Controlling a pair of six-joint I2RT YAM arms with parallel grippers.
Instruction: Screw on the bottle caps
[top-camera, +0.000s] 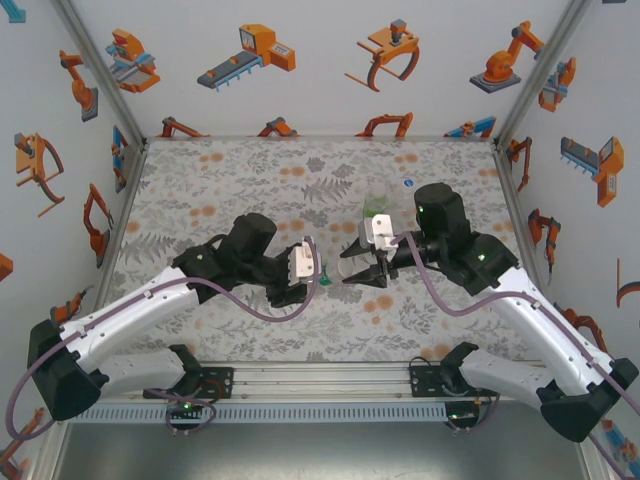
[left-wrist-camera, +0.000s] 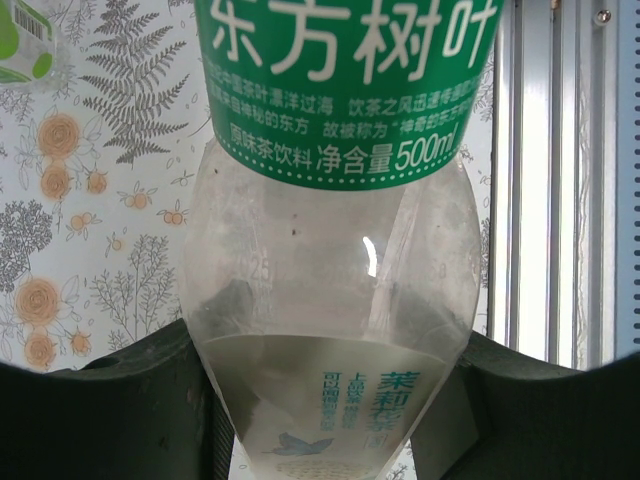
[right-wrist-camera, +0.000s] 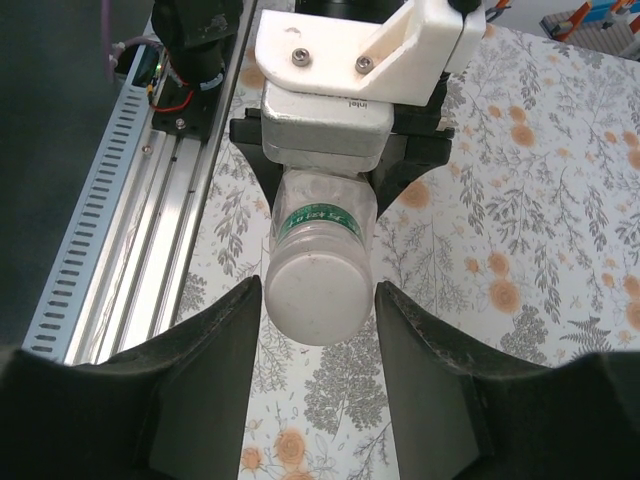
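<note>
My left gripper (top-camera: 306, 268) clamps the bottle (right-wrist-camera: 318, 250) tilted above the middle of the table (top-camera: 250, 180), its white end pointing up and right so it can be twisted there. My right gripper (right-wrist-camera: 319, 300) flanks that end; whether it pinches, I cannot tell.

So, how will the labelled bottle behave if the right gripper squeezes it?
The labelled bottle looks thin-walled and empty, so probably light and easily dented. Its round end may slip in the right gripper. The left gripper holding it should limit rolling.
</note>
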